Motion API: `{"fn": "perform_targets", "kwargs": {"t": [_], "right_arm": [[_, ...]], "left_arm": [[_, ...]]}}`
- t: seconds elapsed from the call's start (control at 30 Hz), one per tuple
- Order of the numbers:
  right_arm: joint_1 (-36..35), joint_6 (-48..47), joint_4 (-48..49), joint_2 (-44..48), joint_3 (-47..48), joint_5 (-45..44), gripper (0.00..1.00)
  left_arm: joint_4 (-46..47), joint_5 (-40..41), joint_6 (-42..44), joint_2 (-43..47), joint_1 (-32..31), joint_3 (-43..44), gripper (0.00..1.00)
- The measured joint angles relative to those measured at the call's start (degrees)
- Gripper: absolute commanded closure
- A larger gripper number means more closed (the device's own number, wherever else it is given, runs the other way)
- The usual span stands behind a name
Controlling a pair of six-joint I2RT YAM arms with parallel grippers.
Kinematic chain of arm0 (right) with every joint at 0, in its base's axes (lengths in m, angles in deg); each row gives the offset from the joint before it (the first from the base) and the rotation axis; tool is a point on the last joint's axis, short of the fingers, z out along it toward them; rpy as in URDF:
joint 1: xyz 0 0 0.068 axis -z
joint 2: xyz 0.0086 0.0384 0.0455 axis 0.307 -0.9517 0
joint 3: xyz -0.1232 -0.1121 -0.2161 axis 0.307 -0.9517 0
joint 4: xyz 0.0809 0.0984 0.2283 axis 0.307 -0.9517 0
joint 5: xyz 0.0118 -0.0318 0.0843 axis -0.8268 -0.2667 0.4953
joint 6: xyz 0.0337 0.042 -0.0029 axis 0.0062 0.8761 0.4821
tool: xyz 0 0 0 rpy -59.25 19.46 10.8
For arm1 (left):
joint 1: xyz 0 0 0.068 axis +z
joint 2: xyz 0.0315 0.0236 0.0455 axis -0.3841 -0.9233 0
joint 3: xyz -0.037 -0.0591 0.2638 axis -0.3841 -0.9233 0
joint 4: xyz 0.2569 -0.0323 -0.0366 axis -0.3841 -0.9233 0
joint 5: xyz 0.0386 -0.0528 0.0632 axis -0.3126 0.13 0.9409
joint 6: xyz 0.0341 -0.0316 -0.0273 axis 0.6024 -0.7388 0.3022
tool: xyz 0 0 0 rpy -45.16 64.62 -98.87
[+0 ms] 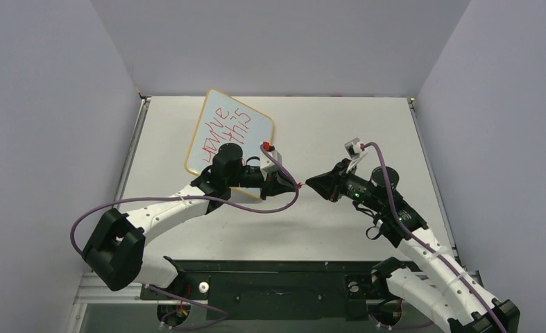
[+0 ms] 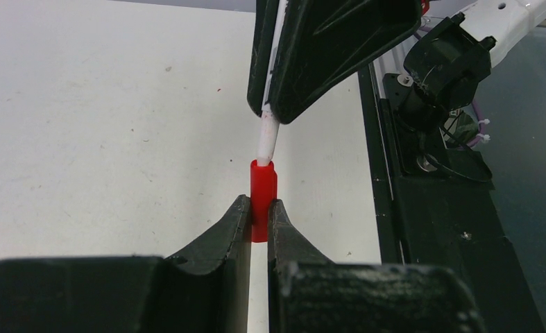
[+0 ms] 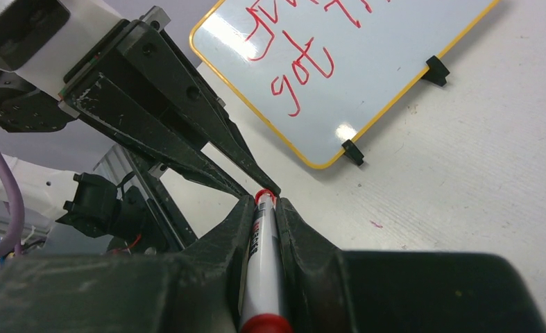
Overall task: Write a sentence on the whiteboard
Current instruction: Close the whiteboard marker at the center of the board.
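Your left gripper is clamped on the red cap and points toward 3 o'clock in the top view. Your right gripper is closed around the white marker and points toward 9 o'clock. The two meet nose to nose above the middle of the table. The marker's narrow end enters the cap's mouth. The whiteboard lies skewed at about 11 o'clock from that meeting point, partly under your left arm, with the sentence in red across two lines.
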Motion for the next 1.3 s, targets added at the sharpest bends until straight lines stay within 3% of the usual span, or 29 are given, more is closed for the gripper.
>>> {"fn": "perform_targets", "kwargs": {"t": [1.3], "right_arm": [[-8.3, -5.9, -9.1, -11.1, 5.4, -9.4, 1.00]], "left_arm": [[-4.1, 0.2, 1.2, -4.0, -0.1, -0.1, 1.00]]}}
